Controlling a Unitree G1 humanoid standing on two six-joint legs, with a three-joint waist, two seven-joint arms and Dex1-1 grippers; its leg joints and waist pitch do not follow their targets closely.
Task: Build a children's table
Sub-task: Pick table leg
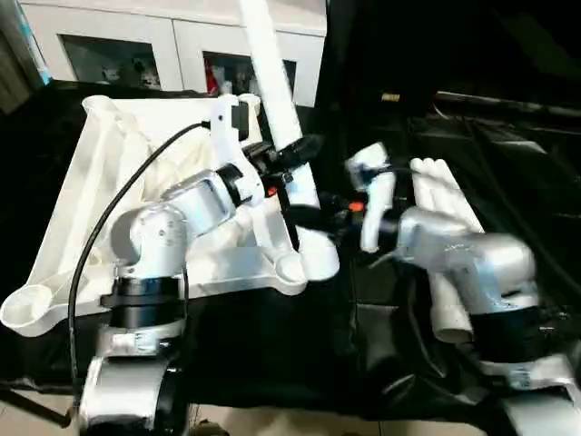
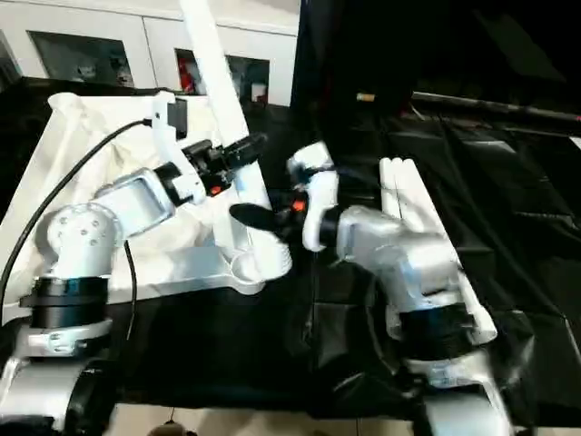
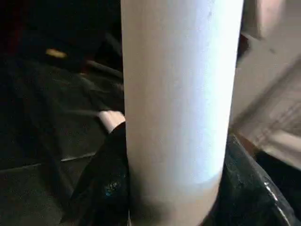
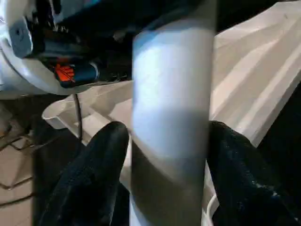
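Observation:
The children's table top (image 1: 91,200) lies upside down on the black cover, white and rimmed, with round corner sockets. One white leg (image 1: 272,73) is held in the air beside the near right corner socket (image 1: 313,263) and leans back toward the cabinets. My left gripper (image 1: 295,159) is shut on this leg at mid-height; in the left wrist view its black fingers (image 3: 106,183) press both sides of the leg (image 3: 178,94). My right gripper (image 1: 313,216) straddles the same leg (image 4: 169,117) lower down, just above its lower end. Spare white legs (image 1: 445,209) lie side by side to the right.
White cabinets with glass doors (image 1: 118,54) stand behind the table. The black cover (image 1: 272,354) hangs over the near edge, with pale floor below. A black cable (image 1: 109,227) runs along my left forearm across the table top.

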